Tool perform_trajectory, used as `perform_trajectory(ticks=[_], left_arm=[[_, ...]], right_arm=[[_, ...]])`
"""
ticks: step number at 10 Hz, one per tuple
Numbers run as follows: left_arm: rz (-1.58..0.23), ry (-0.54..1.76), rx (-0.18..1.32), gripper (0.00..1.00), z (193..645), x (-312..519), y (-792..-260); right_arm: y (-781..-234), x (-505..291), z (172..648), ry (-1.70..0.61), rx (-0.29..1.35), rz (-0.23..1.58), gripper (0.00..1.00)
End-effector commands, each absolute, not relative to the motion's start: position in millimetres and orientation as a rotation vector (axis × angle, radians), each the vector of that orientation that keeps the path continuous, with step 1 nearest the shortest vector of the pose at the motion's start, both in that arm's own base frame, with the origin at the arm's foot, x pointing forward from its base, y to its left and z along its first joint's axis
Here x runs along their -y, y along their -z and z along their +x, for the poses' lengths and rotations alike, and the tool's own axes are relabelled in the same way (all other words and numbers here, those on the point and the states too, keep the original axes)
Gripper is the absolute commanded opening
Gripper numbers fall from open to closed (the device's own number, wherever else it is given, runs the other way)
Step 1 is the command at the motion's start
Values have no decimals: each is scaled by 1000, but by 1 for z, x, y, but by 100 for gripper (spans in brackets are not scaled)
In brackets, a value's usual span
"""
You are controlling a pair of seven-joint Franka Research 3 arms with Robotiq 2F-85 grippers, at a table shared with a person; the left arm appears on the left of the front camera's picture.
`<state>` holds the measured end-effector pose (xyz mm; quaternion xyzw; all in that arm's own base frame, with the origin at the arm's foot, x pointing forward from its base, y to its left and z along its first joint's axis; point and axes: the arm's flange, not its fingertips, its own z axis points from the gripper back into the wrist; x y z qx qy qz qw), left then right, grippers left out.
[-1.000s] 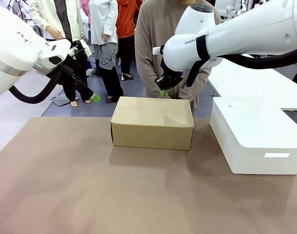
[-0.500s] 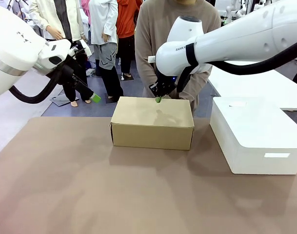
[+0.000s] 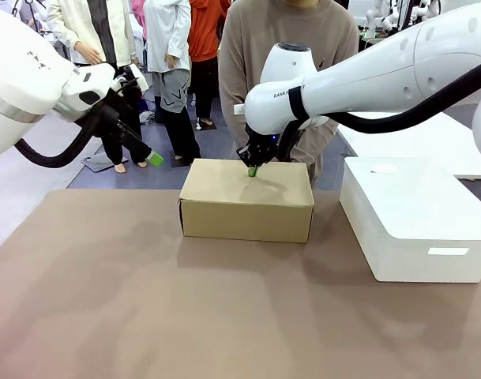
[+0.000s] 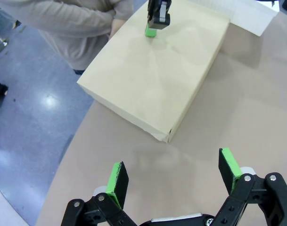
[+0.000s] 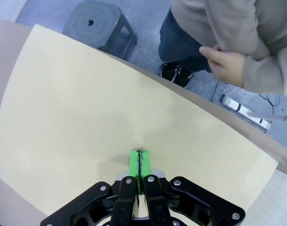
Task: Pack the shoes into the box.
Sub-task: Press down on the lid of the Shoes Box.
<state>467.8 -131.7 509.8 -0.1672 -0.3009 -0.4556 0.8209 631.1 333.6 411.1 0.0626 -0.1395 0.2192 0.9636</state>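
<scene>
At the far left, the left gripper (image 3: pixel 145 150) hangs high above the left part of the table, its green-padded fingers (image 4: pixel 117 178) spread wide with nothing between them. To its right, near the table's far edge, sits the box (image 3: pixel 246 199), its brown cardboard lid folded down flat; the shoes would be inside if anywhere, but the closed lid hides that. The right gripper (image 3: pixel 253 169) reaches in from the right and points down at the far part of the lid, its two pads pressed together and empty; the tips look to be touching the cardboard, though contact is hard to confirm. Behind the box stands a person (image 3: pixel 291 47) with hands (image 5: pixel 223 63) held close to the body. At the right lies a white block (image 3: pixel 418 229), apart from the box.
</scene>
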Motion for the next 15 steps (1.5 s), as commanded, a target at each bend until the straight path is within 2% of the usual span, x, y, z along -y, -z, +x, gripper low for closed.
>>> perform_trajectory(ticks=[1, 6, 13, 14, 15], left_arm=[[-347, 973, 648, 100, 468, 130, -510], [-347, 973, 648, 100, 468, 130, -510], [-347, 973, 648, 100, 468, 130, -510], [-347, 973, 648, 100, 468, 130, -510], [-347, 973, 648, 100, 468, 130, -510]], right_arm=[[-396, -343, 637, -429, 233, 85, 0], [-483, -312, 597, -493, 331, 153, 0], [-502, -283, 537, -575, 352, 166, 0], [-499, -298, 558, -537, 315, 125, 0], [-499, -298, 558, -537, 315, 125, 0]])
